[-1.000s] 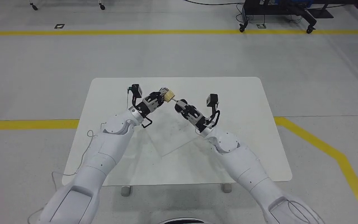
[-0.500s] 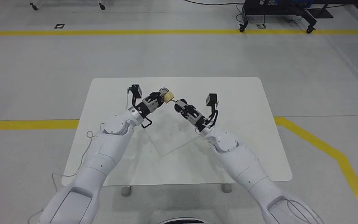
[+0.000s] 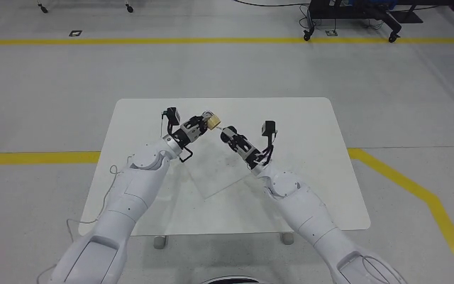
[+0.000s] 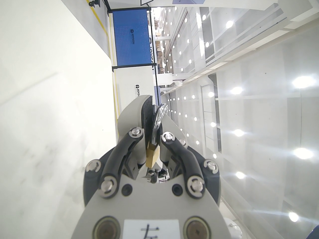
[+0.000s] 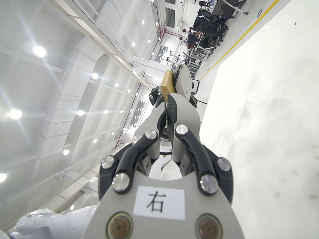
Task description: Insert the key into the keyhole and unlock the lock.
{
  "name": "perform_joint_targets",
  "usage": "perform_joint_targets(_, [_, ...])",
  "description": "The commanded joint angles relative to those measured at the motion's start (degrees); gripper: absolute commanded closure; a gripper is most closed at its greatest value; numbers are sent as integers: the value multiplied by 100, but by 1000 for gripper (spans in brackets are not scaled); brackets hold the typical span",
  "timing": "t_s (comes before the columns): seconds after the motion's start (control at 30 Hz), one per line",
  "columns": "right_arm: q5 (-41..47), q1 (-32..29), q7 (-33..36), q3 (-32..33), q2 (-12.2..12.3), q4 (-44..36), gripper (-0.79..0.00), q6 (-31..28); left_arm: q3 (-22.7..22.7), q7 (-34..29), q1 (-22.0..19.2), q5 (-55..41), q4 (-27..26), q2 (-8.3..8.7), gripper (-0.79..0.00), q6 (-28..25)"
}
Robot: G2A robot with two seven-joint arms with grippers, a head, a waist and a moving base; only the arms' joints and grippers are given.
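A brass padlock is held above the white table, with my left gripper shut on it. In the left wrist view its silver metal loop sits between the closed fingers, with the brass body beyond the tips. My right gripper faces it from the right, shut on the key. In the right wrist view the key shows edge-on as a thin blade running from my right gripper up to the padlock. Its tip meets the lock's end; how deep it sits is hidden.
Both grippers meet over the table's far middle, raised off the surface. Yellow floor lines run around the table. Wheeled dark equipment stands far behind.
My right gripper has hardly moved, and the key is still at the padlock. The left arm and the lock have stayed put.
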Motion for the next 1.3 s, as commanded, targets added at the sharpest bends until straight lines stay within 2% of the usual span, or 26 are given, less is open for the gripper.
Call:
perform_joint_targets(0.0, [-45, 8, -64, -4, -13, 9, 0, 12, -4, -2, 3, 29, -1, -4, 0, -11])
perform_joint_targets(0.43, [-353, 31, -358, 16, -79, 52, 0, 16, -35, -48, 22, 195, -26, -26, 0, -56])
perform_joint_targets(0.97, [-963, -14, -862, -104, -190, 72, 0, -3, -125, -90, -25, 73, 65, -68, 0, 247])
perform_joint_targets(1.27, [-1600, -122, -1934, -86, -271, 61, 0, -218, -182, -142, -52, -75, 136, -93, 0, 496])
